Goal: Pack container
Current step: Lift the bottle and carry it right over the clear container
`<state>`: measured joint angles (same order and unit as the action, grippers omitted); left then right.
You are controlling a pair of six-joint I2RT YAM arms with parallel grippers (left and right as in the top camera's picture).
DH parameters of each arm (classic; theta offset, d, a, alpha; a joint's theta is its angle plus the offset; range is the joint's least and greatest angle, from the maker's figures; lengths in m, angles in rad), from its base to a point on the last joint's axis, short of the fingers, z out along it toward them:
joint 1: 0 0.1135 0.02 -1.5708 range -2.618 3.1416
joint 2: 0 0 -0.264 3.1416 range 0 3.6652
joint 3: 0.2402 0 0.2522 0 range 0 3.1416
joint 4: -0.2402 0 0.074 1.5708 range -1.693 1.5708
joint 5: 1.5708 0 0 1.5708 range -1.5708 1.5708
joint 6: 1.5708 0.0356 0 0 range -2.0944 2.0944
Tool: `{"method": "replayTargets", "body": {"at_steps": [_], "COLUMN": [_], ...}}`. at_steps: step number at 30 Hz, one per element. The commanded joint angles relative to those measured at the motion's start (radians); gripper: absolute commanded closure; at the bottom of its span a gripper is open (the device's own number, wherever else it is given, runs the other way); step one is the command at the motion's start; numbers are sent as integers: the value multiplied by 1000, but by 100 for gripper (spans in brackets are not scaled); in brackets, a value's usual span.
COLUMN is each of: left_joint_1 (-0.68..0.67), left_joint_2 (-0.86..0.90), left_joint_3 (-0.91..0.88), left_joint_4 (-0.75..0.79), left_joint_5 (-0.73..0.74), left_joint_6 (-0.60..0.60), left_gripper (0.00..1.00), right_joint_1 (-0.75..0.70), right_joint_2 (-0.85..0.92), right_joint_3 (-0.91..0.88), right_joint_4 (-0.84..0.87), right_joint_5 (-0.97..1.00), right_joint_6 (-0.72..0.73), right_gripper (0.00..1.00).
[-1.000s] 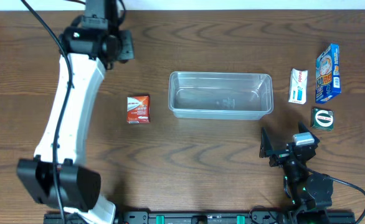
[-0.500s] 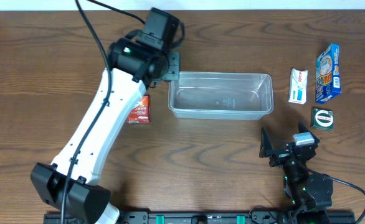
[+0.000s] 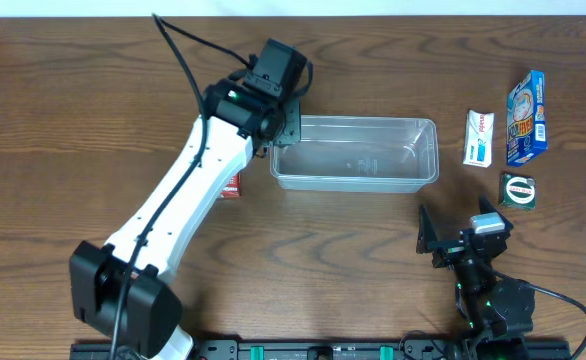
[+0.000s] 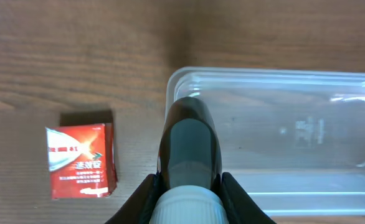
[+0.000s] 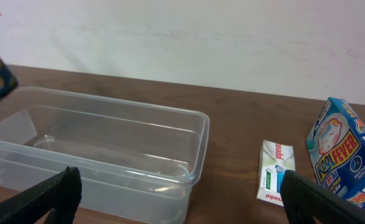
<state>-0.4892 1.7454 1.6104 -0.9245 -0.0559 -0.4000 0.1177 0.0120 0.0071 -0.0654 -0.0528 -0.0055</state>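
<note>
So the left gripper has swung in from the table's far-left corner and now hangs over the left end of the container, fingers clamped on a dark rounded item. Looks like a drop comes next. The container sits mid-table, empty, open side up, long axis left-right. The right gripper is spread wide and holds nothing.

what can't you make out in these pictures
- Held item: left wrist view shows it end-on in the left gripper; its kind is unclear.
- Red box: overhead, mostly hidden under the left arm.
- Blue box: right wrist view, cut off by the right edge.
- Green box: overhead, label too small to read.
</note>
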Motion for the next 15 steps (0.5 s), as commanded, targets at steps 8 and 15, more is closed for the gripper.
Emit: {"method": "replayTargets", "body": {"at_steps": [8,15], "left_joint_1": [-3,-29], "left_joint_2": [0,0], "left_joint_3": [-51,-56], "left_joint_4": [25,34], "left_joint_5": [21,20], "left_joint_6": [-15,8], "left_gripper": [73,73], "right_joint_1": [-19,-19], "right_joint_2": [-6,-6], "right_joint_3": [-2,-2], "right_joint_4": [-3,-3], "right_joint_5": [-4,-4], "right_joint_6": [-10,-10], "right_gripper": [1,1]}}
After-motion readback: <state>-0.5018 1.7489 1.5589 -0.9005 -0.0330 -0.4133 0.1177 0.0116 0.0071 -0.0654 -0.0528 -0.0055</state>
